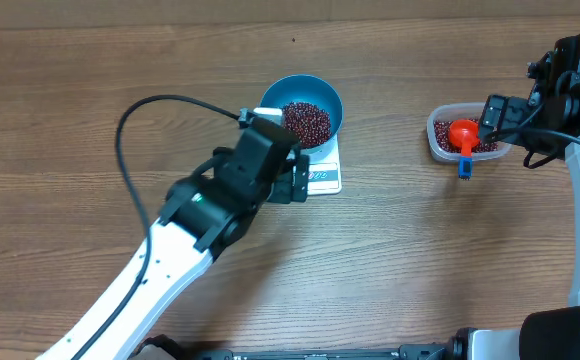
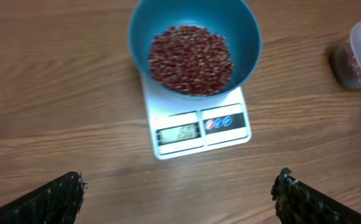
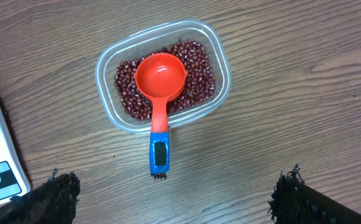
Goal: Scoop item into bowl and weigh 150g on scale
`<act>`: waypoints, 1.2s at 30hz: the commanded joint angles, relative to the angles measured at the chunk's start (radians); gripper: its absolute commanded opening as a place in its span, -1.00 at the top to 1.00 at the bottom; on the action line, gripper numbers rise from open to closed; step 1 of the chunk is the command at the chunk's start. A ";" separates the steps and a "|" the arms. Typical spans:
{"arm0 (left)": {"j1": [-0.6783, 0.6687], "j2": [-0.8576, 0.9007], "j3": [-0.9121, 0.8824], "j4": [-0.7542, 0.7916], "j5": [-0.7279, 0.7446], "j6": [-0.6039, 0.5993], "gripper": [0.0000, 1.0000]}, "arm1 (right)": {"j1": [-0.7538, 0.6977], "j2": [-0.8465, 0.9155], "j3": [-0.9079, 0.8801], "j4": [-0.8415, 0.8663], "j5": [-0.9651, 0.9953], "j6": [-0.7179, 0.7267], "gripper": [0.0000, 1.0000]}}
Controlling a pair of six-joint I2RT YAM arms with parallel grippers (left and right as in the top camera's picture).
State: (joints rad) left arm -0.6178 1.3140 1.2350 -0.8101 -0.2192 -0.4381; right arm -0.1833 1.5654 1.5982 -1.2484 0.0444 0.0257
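Beans (image 2: 192,59) heaped in blue bowl (image 2: 248,38), bowl on scale (image 2: 168,107); display (image 2: 179,132) digits too blurred to read. Left gripper (image 2: 179,186) spread, empty; right gripper (image 3: 177,182) spread, empty, above tub (image 3: 101,74) with red scoop (image 3: 160,74) inside.

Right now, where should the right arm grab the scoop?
Take the scoop by its blue handle, from above: it juts out over the tub rim, clear of the beans, with the cup lying on them. Close across its narrow width.

Red scoop (image 3: 162,78) in clear tub (image 3: 223,81)
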 commanded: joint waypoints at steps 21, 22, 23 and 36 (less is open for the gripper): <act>0.335 -0.790 -0.637 0.280 0.150 0.057 -0.99 | 0.003 -0.003 0.019 0.005 0.010 -0.001 -1.00; 0.341 -0.822 -0.660 0.286 0.150 0.058 -0.99 | 0.003 -0.003 0.019 0.005 0.010 -0.001 -1.00; 0.345 -0.862 -0.690 0.296 0.149 0.057 -0.99 | 0.003 -0.003 0.019 0.005 0.010 -0.001 -1.00; 0.344 -1.018 -0.886 0.539 0.199 0.060 -0.99 | 0.003 -0.003 0.019 0.005 0.010 -0.001 -1.00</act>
State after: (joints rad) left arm -0.2794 0.3447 0.3653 -0.2829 -0.0555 -0.4068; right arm -0.1833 1.5654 1.5982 -1.2484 0.0448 0.0257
